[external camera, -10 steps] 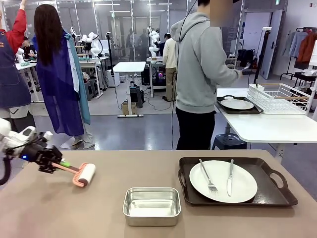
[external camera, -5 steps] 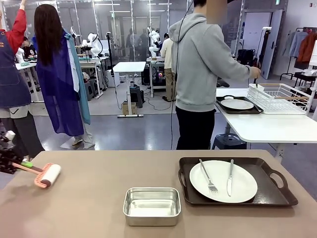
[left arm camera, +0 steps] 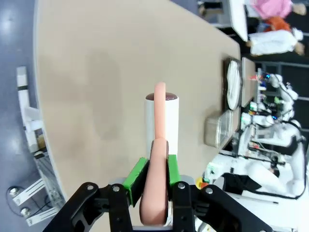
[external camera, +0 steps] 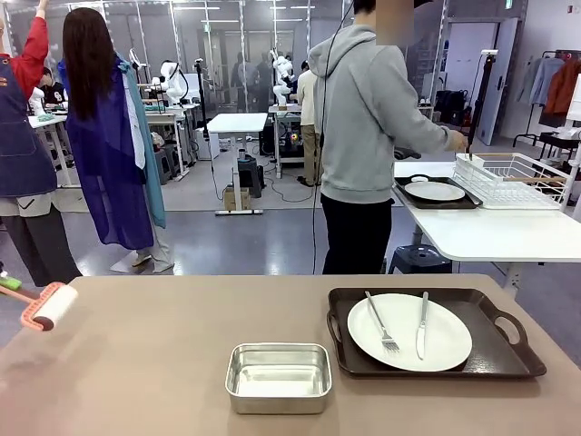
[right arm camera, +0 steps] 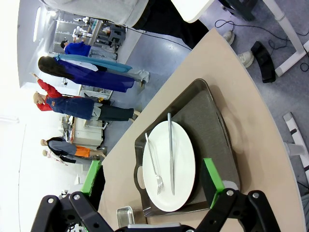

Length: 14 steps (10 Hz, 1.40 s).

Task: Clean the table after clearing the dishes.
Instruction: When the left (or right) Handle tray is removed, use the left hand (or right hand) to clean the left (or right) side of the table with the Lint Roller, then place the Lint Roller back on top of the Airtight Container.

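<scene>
Roller work, front view, lint roller at the worktop's left edge, its handle cut off by the frame, plate with fork and knife on a dark tray at right, left wrist view, left gripper fingers pinching the roller's pink handle, right wrist view, right gripper fingers spread wide, plate between them, tray's near end mostly in view.

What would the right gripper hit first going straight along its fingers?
Probably the round white dinner plate on the dark brown rectangular tray, centred between the right gripper's open fingers; depth is unclear.
</scene>
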Motion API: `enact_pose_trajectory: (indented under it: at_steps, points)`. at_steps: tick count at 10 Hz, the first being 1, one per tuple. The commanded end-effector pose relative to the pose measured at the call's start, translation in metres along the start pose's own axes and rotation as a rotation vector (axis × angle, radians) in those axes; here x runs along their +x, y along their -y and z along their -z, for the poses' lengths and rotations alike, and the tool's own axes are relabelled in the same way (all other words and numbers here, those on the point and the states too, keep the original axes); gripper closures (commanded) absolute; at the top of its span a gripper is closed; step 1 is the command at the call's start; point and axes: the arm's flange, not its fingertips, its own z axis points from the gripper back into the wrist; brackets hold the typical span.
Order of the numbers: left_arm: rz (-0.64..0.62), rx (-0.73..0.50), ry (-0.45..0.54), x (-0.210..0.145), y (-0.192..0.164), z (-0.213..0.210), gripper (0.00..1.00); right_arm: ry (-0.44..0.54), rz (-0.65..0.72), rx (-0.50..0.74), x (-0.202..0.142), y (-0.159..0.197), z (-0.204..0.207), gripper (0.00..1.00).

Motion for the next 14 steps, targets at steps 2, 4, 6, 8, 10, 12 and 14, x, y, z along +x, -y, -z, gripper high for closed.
enact_pose_trajectory:
  at_steps: [2,4,6,8,10,12,14]
  points:
    - [0.081,0.022,0.099,-0.048,0.072,-0.028,0.77,-0.004,-0.015,0.004,-0.002,0.000,0.000,0.00]
    - [0.060,-0.014,0.032,-0.021,0.057,-0.029,0.77,-0.004,-0.015,0.004,-0.002,0.000,0.000,0.00]
    - [0.060,-0.014,0.032,-0.021,0.057,-0.029,0.77,-0.004,-0.015,0.004,-0.002,0.000,0.000,0.00]
    - [0.060,-0.014,0.032,-0.021,0.057,-0.029,0.77,-0.004,-0.015,0.004,-0.002,0.000,0.000,0.00]
    - [0.060,-0.014,0.032,-0.021,0.057,-0.029,0.77,-0.004,-0.015,0.004,-0.002,0.000,0.000,0.00]
    - [0.050,0.006,0.030,-0.018,0.052,-0.020,0.77,-0.004,-0.015,0.004,-0.002,0.000,0.000,0.00]
    - [0.376,0.172,-0.111,0.041,0.137,-0.007,0.77,-0.004,-0.015,0.004,-0.002,0.000,0.000,0.00]
